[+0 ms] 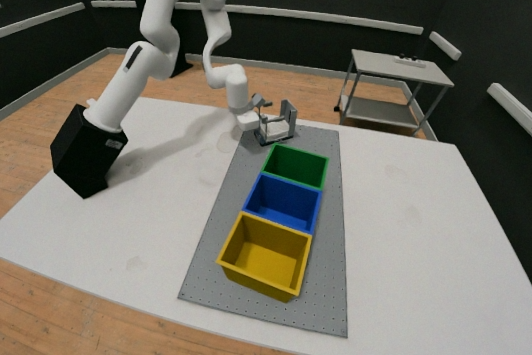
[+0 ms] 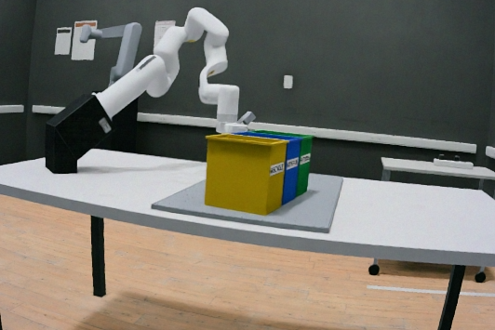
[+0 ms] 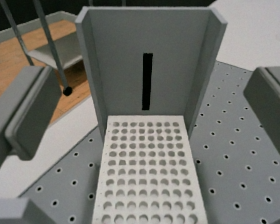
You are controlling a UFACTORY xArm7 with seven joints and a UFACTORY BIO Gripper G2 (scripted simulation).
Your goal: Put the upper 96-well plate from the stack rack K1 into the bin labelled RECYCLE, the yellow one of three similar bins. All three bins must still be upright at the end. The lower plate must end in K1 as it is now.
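Observation:
The stack rack K1 (image 1: 288, 113) (image 3: 121, 60) stands at the far end of the grey board. The white upper 96-well plate (image 1: 276, 129) (image 3: 147, 167) lies in it, against the tall slotted back wall. The lower plate cannot be told apart. My gripper (image 1: 272, 111) (image 3: 153, 112) is open and empty. Its fingers stand wide to either side of the plate, with a gap on each side, seemingly above plate level. In the exterior view the gripper shows just above the bins. The yellow RECYCLE bin (image 1: 255, 283) (image 2: 237, 177) stands upright and empty at the board's near end.
A blue bin (image 1: 285, 200) (image 2: 290, 181) and a green bin (image 1: 295, 162) (image 2: 304, 177) stand upright in a row between the yellow bin and K1, the green one nearest the rack. All stand on the perforated grey board (image 1: 327, 305) (image 2: 186, 206) (image 3: 231, 165).

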